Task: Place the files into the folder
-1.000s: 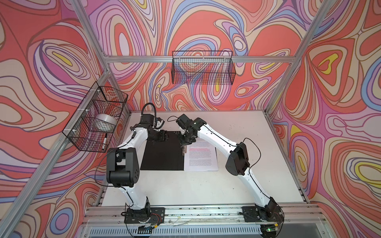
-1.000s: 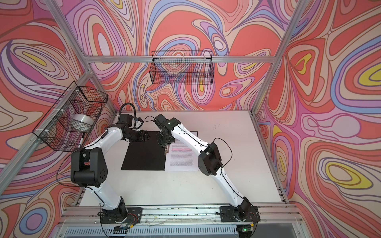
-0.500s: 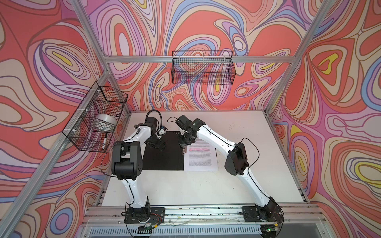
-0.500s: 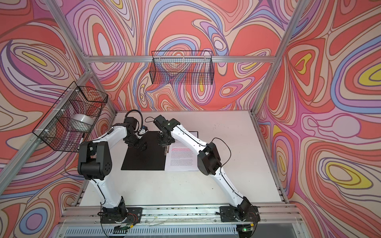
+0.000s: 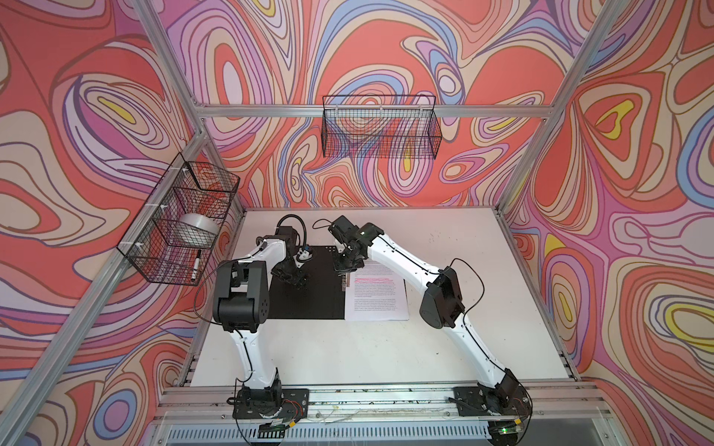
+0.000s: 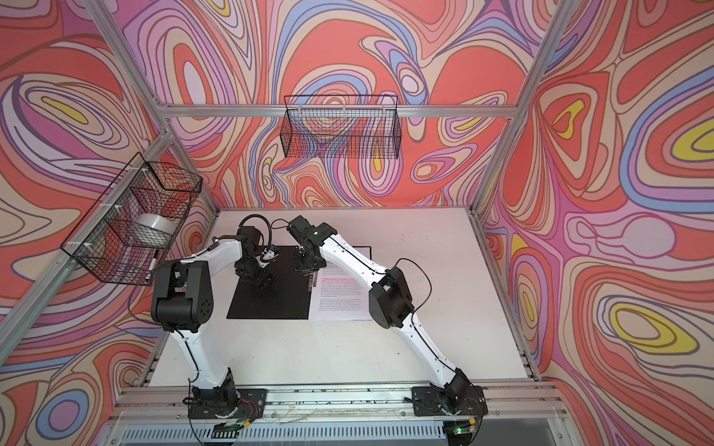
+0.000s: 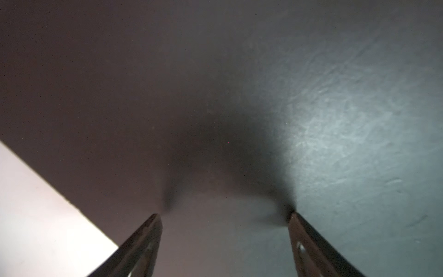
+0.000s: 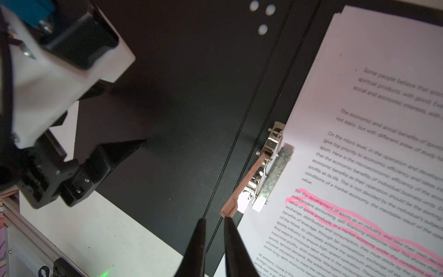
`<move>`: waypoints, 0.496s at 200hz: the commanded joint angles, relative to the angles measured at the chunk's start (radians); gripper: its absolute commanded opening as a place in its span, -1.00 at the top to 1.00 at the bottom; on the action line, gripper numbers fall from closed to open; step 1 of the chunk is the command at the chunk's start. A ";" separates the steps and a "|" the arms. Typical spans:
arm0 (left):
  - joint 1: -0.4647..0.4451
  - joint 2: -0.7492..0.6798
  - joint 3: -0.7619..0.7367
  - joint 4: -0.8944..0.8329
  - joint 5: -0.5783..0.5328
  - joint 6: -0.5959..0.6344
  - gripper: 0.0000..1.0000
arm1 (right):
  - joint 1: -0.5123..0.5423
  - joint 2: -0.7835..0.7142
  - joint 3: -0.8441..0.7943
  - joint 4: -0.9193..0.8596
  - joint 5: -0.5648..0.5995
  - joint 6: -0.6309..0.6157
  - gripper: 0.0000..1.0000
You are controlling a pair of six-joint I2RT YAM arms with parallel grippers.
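Folder, one; files, one stack.

I see the folder lying open, matte black inside, with three white dots near one edge. The files are white with small black print and pink highlighter streaks over a few lines. The spine clip is silver with a tan lever. The table is plain white. The walls carry swirling contour bands of coral, pink, lilac, blue and cream, with yellow spots. The back basket and side basket are black wire. The tape roll is silver-grey. The left arm and right arm are white with black joints.
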 commanded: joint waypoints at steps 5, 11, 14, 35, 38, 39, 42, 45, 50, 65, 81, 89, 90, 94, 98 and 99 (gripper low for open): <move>-0.005 0.030 -0.005 -0.022 -0.012 0.026 -0.61 | 0.001 0.041 0.031 0.006 0.024 -0.015 0.69; -0.005 0.032 -0.004 -0.024 -0.014 0.026 -0.59 | 0.001 0.045 0.038 0.001 0.020 -0.015 0.69; -0.005 0.033 -0.004 -0.024 -0.014 0.026 -0.58 | 0.000 0.046 0.040 0.000 0.017 -0.014 0.69; -0.005 0.038 -0.006 -0.021 -0.017 0.025 -0.57 | 0.002 0.036 0.020 -0.005 0.007 -0.014 0.69; -0.005 0.039 -0.005 -0.021 -0.018 0.024 -0.57 | 0.001 0.035 0.013 -0.004 0.005 -0.014 0.69; -0.005 0.040 -0.005 -0.022 -0.018 0.025 -0.57 | 0.001 0.034 0.012 -0.004 0.006 -0.014 0.70; -0.005 0.041 -0.004 -0.023 -0.019 0.025 -0.56 | 0.002 0.030 0.005 -0.004 0.006 -0.014 0.69; -0.005 0.043 -0.004 -0.022 -0.020 0.024 -0.56 | 0.002 0.026 -0.002 -0.004 0.008 -0.014 0.70; -0.005 0.046 -0.003 -0.022 -0.021 0.024 -0.55 | 0.001 0.020 -0.011 -0.006 0.010 -0.017 0.69; -0.005 0.053 0.002 -0.026 -0.020 0.022 -0.54 | 0.001 0.017 -0.020 -0.026 0.019 -0.023 0.69; -0.005 0.059 0.007 -0.030 -0.015 0.017 -0.53 | 0.002 0.021 -0.018 -0.043 0.021 -0.033 0.69; -0.005 0.062 0.011 -0.034 -0.012 0.014 -0.53 | 0.000 0.025 -0.015 -0.054 0.027 -0.034 0.70; -0.005 0.063 0.011 -0.035 -0.012 0.014 -0.53 | 0.001 0.024 -0.015 -0.054 0.028 -0.035 0.70; -0.005 0.064 0.013 -0.037 -0.010 0.012 -0.52 | 0.000 0.026 -0.013 -0.057 0.031 -0.037 0.70; -0.005 0.066 0.015 -0.039 -0.007 0.010 -0.52 | 0.001 0.027 -0.013 -0.058 0.031 -0.038 0.70; -0.005 0.066 0.015 -0.040 -0.006 0.010 -0.52 | 0.001 0.027 -0.013 -0.059 0.031 -0.038 0.70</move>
